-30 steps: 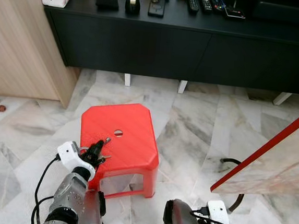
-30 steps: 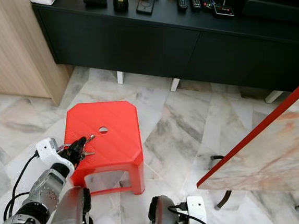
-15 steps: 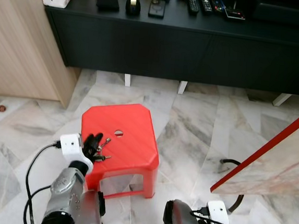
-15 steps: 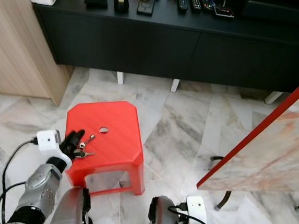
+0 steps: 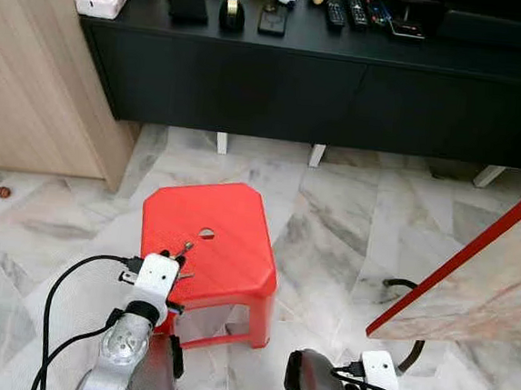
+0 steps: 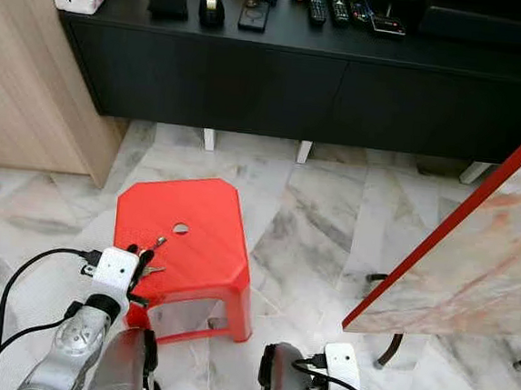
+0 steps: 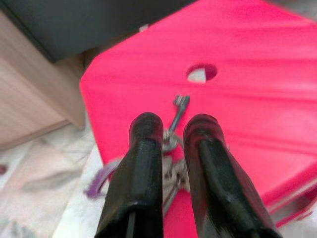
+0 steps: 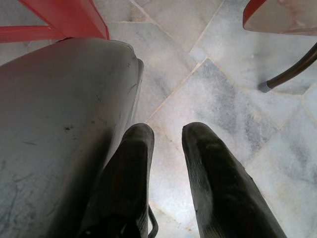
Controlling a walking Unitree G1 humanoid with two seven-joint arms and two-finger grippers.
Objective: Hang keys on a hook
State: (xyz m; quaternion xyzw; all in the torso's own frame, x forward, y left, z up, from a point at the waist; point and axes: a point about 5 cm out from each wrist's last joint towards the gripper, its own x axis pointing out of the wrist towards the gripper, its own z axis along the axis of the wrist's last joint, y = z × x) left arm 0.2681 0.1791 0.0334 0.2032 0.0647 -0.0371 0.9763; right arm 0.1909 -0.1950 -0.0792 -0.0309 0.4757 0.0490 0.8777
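Keys (image 7: pixel 174 130): on red stool (image 5: pixel 231 220) near its left edge.
Left end effector (image 7: pixel 171 126): fingers narrowly parted, straddling keys.
Right end effector (image 8: pixel 166 136): idle, slightly parted, over floor.

keys (image 7: pixel 174 130) on stool (image 5: pixel 231 220) near its left edge, cabinet (image 5: pixel 343 84) behind stool, table (image 5: pixel 482 269) to right
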